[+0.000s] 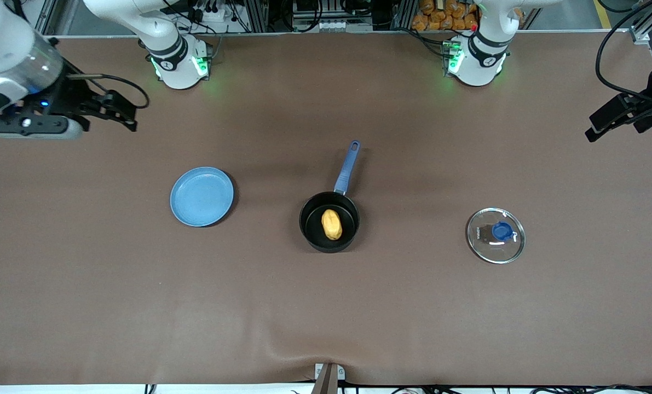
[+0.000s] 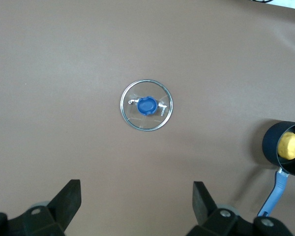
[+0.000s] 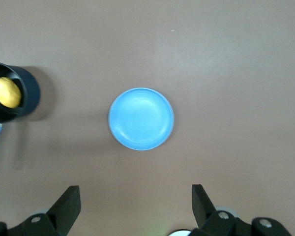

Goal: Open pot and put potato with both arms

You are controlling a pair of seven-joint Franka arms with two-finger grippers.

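The black pot [image 1: 329,221] stands open mid-table, its blue handle [image 1: 347,167] pointing toward the robots' bases. The yellow potato [image 1: 331,224] lies inside it. The glass lid [image 1: 495,235] with its blue knob lies flat on the table toward the left arm's end. My left gripper [image 1: 616,120] is open and empty, raised high over the table edge at its end; its wrist view shows the lid [image 2: 146,105] and the pot [image 2: 286,149] with the potato [image 2: 289,146]. My right gripper [image 1: 120,112] is open and empty, raised at the other end; its wrist view shows the pot [image 3: 14,98] and potato [image 3: 6,92].
A flat blue plate [image 1: 201,196] lies empty toward the right arm's end, beside the pot; it also shows in the right wrist view [image 3: 141,118]. Orange items [image 1: 446,13] are heaped off the table by the left arm's base. The brown mat [image 1: 326,306] covers the table.
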